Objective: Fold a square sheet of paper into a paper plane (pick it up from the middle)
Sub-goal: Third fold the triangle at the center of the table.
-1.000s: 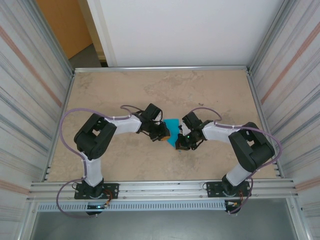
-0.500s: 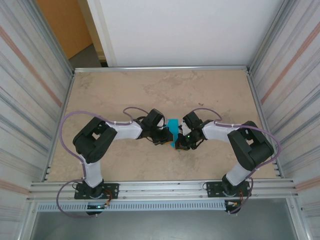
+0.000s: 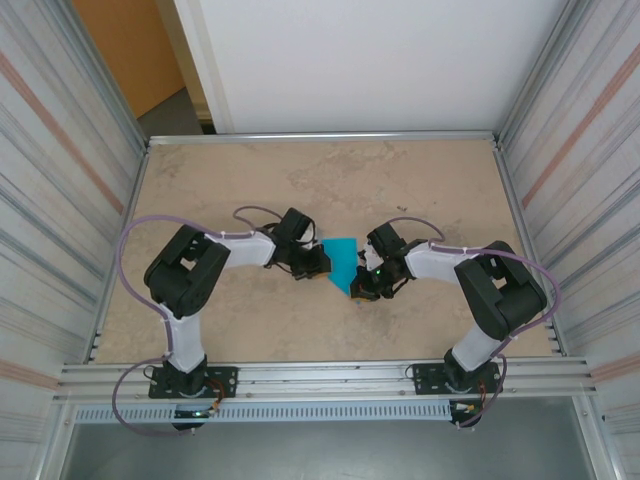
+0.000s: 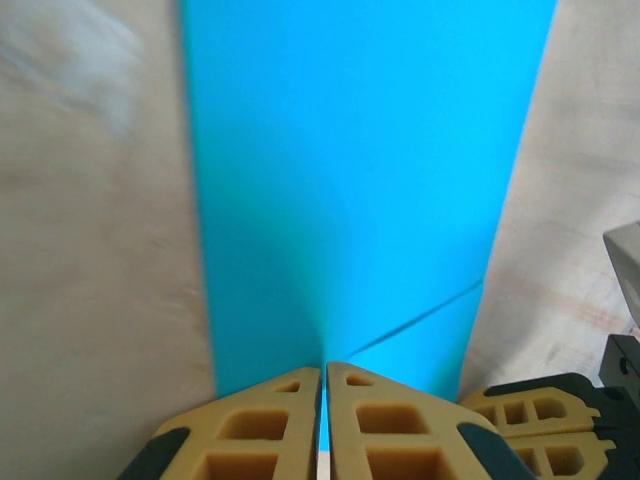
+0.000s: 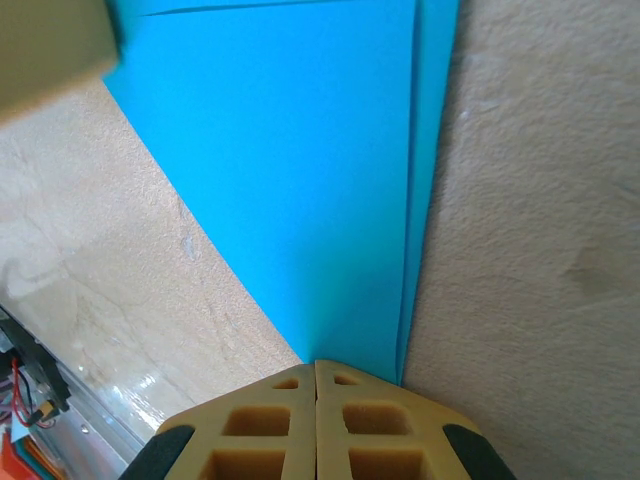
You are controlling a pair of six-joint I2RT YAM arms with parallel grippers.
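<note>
The blue paper [image 3: 340, 262] lies near the middle of the counter [image 3: 420, 180], a bit closer to the near edge. It is partly folded. One end comes to a point, and a folded flap lies on top.

The left hand [image 3: 320, 264] is slightly open at one edge of the paper. In its own camera, the left hand [image 4: 324, 372] shows a thin strip of blue between its fingers.

The right hand [image 3: 359, 287] is closed tight. Its tips [image 5: 315, 365] sit right at the pointed end of the paper [image 5: 300, 150]. I cannot tell if it pinches the paper or just touches it.
</note>
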